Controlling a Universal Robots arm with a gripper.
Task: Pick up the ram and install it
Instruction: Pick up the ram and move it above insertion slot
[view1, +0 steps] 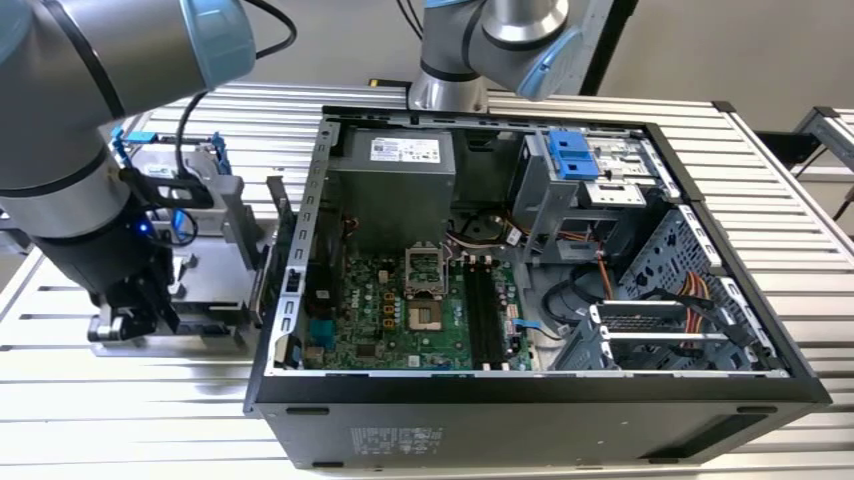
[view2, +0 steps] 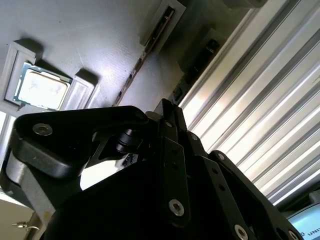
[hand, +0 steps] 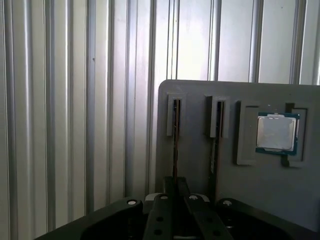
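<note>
Since the holder (hand: 196, 150) slot keeps the ram (hand: 176, 140) on edge for pinching, claw (hand: 176, 182) lines up with it; grip unreadable.

Exterior view looks down on the computer case (view1: 534, 425); both wrist views closely share the grey tray (hand: 195, 105).

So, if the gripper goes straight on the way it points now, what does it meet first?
Most likely the ram standing on edge in the grey holder, in the slot farther from the processor; in the first wrist view the gripper lines up with it. Depth is unclear.
</note>
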